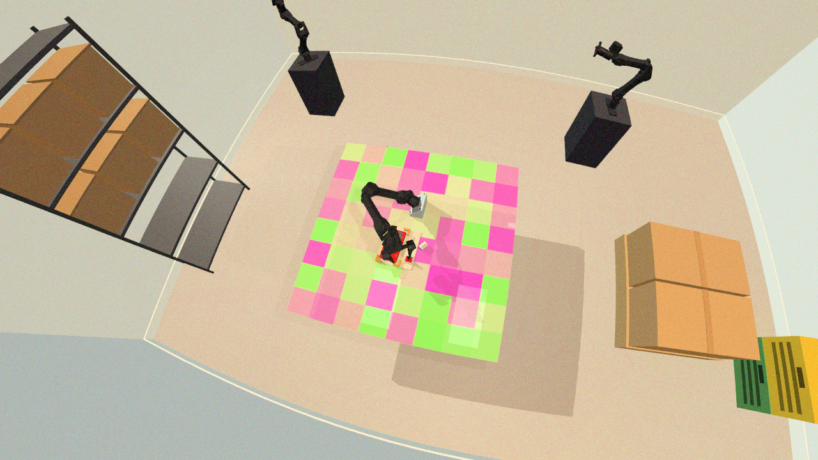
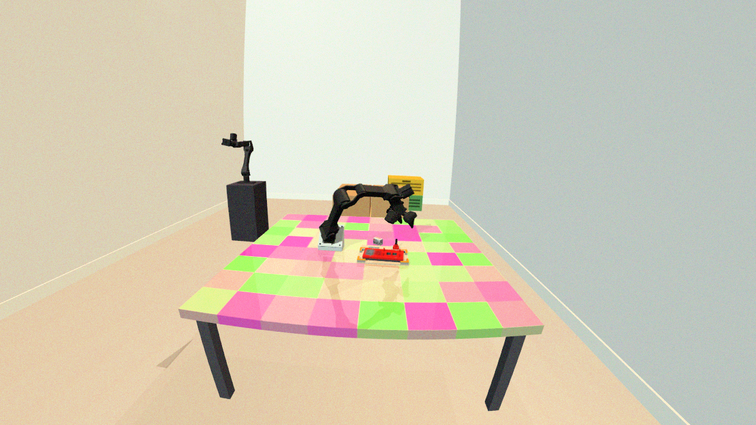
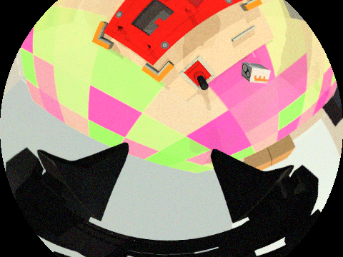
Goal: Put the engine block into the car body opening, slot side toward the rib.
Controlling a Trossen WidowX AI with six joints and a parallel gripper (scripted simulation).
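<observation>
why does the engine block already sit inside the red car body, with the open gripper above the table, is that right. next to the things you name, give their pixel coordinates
Not quite: the engine block (image 1: 423, 245) (image 2: 378, 241) (image 3: 256, 73) lies on the table (image 1: 381, 294) (image 2: 296, 285) (image 3: 114, 111) beside the red car body (image 2: 383, 254) (image 3: 200, 16), as the wrist view shows. The open gripper (image 3: 171, 150) is indeed above the table.

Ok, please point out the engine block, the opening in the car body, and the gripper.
Engine block (image 3: 260, 73): wrist view, white side.
Opening (image 3: 147, 22): wrist view, dark floor.
Gripper (image 3: 171, 150): wrist view, between fingertips.

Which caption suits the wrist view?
Open pincer, with the red car body and engine block beyond.
</observation>
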